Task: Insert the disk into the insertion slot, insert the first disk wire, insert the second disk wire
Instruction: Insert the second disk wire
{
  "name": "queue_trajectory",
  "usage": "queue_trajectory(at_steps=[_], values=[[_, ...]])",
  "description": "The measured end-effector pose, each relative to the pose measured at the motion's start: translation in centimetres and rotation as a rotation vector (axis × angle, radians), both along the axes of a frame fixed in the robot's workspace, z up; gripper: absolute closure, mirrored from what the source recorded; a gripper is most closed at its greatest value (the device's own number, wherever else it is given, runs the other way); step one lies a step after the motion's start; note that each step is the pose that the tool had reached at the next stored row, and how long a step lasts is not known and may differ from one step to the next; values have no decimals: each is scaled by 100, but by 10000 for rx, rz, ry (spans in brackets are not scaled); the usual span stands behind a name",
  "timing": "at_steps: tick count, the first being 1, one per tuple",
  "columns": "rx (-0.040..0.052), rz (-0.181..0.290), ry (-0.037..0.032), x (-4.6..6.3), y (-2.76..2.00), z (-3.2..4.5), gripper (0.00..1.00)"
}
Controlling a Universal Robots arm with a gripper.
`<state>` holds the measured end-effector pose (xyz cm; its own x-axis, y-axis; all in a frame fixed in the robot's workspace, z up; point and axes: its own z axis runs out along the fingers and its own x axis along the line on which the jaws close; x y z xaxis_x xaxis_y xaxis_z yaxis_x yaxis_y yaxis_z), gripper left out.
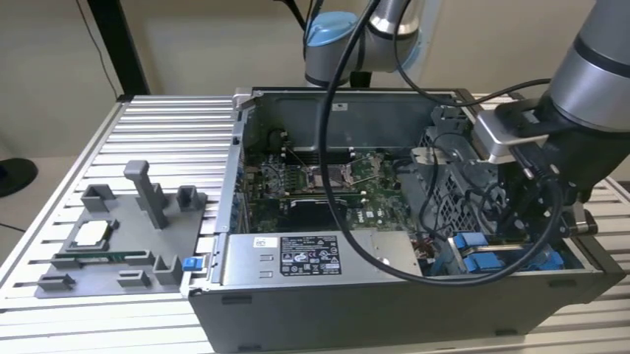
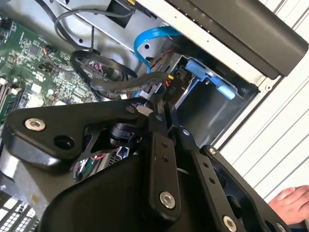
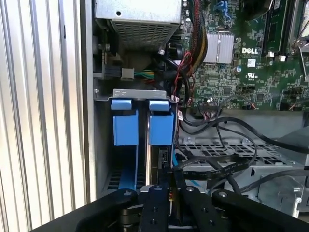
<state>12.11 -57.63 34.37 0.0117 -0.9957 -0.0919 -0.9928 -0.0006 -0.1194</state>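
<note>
The gripper has its fingers pressed together, seemingly pinching a black disk wire at its connector. Just ahead sits the disk in the insertion slot. The wire is light and floppy; grasp its stiff plug

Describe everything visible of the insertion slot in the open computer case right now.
The insertion slot is a grey perforated metal bay with bright blue plastic rails, standing at the case's corner on the exterior view's right. Two blue tabs sit side by side under a grey metal lip. Black cables lie beside it. The gripper hangs right at its edge, black fingers close together on a dark cable end.
</note>
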Motion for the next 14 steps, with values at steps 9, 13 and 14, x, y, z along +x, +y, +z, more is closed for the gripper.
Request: queue_trajectory(at_steps=[9, 13, 14], values=[[-2, -6, -36, -15, -3, -31, 100], [-1, -12, -36, -12, -7, -32, 100], [1, -11, -36, -9, -9, -32, 100]])
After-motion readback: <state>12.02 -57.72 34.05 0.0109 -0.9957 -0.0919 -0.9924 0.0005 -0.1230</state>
